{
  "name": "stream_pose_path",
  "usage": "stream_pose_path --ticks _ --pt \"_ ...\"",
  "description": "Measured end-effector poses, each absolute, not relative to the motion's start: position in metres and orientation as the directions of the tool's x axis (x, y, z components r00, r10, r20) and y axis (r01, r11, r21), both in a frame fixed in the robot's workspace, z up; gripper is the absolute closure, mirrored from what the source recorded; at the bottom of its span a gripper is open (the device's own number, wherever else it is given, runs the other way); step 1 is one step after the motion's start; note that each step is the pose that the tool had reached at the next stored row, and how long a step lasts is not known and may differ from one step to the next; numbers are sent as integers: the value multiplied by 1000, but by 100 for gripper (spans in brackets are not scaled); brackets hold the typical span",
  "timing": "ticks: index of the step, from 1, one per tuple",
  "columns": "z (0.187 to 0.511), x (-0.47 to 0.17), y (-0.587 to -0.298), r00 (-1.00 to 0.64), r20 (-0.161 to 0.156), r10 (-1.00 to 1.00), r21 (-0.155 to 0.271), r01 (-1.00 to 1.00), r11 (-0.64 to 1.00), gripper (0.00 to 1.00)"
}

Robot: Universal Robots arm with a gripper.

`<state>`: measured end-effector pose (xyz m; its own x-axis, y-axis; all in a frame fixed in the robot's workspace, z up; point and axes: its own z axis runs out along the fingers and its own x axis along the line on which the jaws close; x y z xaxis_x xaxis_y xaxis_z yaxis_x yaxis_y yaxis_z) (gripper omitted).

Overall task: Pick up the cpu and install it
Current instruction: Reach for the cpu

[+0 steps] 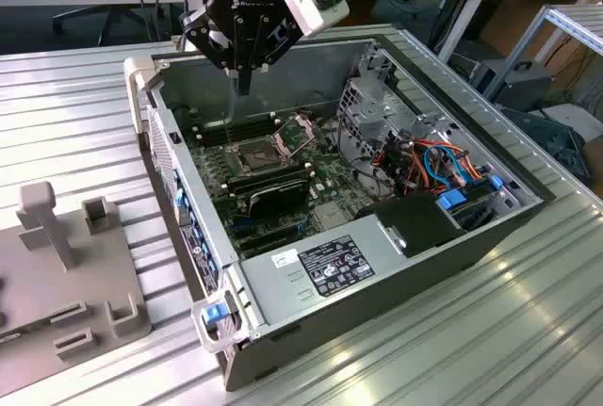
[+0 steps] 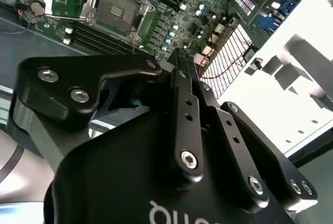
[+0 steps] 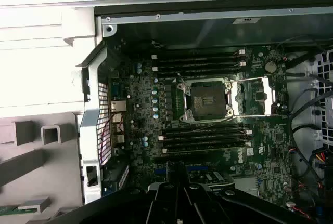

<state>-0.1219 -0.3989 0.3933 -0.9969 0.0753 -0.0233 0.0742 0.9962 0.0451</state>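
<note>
My gripper [image 1: 242, 86] hangs over the back part of the open computer case [image 1: 311, 279], above the motherboard [image 3: 208, 146]. Its black fingers [image 2: 179, 65] stand close together and point down; nothing shows between them. The cpu is hidden from me. Below lies the open socket [image 3: 205, 99], dark and bare inside, with its hinged metal frame [image 3: 252, 96] swung up beside it. In the exterior view the socket [image 1: 256, 154] sits a little toward the front of the case from the fingertips.
Black memory sticks [image 3: 203, 136] flank the socket. Drive cage and orange-blue cables [image 1: 429, 166] fill the exterior view's right of the case. A grey slotted fixture [image 1: 71, 274] sits on the ribbed metal table to the left, with a thin green-edged piece [image 3: 18, 209] on it.
</note>
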Motion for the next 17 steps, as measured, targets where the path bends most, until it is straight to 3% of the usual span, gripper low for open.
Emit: stream_pose_path --ticks 17 --pt "393 -129 -399 -997 -23 75 45 74 996 89"
